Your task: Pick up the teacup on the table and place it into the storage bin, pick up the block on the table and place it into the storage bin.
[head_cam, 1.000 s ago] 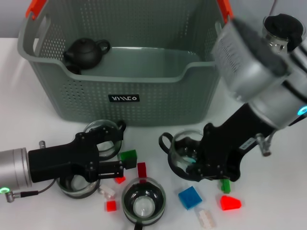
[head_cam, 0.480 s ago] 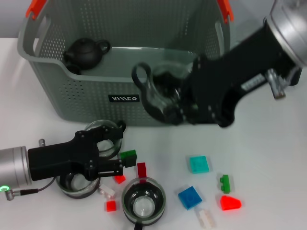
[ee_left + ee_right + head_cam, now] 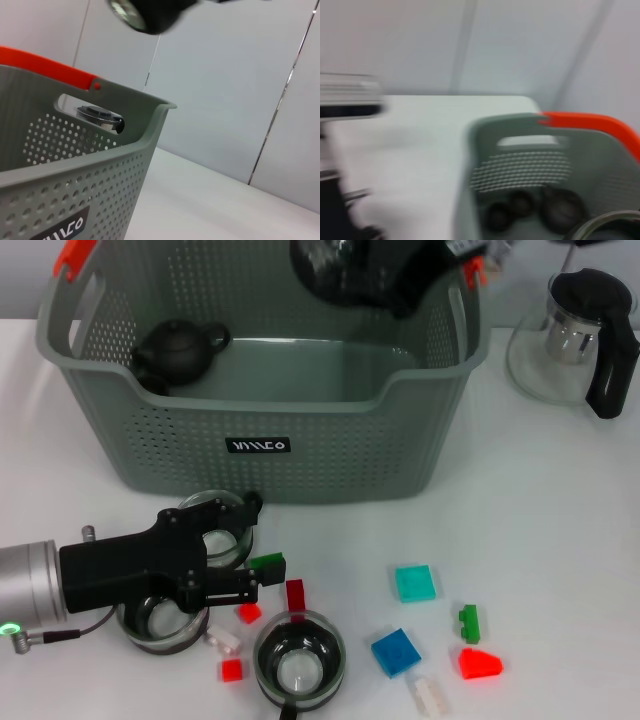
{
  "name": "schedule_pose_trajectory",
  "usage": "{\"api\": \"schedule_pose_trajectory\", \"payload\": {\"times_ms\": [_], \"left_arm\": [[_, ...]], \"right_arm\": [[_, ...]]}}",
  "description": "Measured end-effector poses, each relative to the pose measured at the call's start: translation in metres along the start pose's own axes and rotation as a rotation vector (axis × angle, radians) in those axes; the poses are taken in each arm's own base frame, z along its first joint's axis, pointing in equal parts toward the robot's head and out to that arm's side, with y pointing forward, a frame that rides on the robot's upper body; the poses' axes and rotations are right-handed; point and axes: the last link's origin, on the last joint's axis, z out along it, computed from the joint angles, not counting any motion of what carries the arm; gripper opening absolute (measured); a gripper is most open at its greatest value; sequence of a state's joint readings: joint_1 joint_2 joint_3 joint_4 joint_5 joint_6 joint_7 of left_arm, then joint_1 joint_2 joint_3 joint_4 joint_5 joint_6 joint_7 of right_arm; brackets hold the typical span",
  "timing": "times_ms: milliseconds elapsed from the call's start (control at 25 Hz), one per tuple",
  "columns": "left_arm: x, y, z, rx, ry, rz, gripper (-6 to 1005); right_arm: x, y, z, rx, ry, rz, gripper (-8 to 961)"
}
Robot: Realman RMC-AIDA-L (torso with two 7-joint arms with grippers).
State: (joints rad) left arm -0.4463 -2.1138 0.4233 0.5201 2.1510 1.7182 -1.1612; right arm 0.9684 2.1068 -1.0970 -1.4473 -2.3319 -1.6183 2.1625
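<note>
From the head view, my right gripper (image 3: 345, 265) was high over the far rim of the storage bin (image 3: 260, 390) and cut off by the frame's top edge; it was too smeared for me to tell how its fingers stood or what it carried. The bin was a grey-green perforated basket with orange handle pieces and a small black label, with a dark teapot (image 3: 180, 348) inside near its left wall. My left gripper (image 3: 225, 560) hung above the desk (image 3: 560, 540), its fingers apart above a glass teacup (image 3: 215, 530), beside a green block (image 3: 267, 565).

In the left wrist view I saw only the bin's corner (image 3: 100, 145), an orange handle piece and a blurred dark shape overhead.

The right wrist view was blurred: the bin's rim (image 3: 520, 125) and dark shapes inside.
</note>
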Motion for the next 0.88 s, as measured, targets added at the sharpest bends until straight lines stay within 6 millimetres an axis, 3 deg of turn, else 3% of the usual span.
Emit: {"api": "schedule_pose_trajectory", "payload": {"times_ms": [400, 480, 880], "left_arm": [[0.002, -0.001, 0.002, -0.004, 0.001, 0.006, 872], [0.003, -0.002, 0.002, -0.003, 0.002, 0.007, 872], [0.003, -0.003, 0.002, 0.009, 0.011, 0.005, 872]], "right_arm": [[0.023, -0.048, 0.058, 0.152, 0.042, 0.183, 62], [0.031, -0.052, 0.078, 0.185, 0.071, 0.184, 61], [0.057, -0.054, 0.113, 0.262, 0.127, 0.152, 61]]}}
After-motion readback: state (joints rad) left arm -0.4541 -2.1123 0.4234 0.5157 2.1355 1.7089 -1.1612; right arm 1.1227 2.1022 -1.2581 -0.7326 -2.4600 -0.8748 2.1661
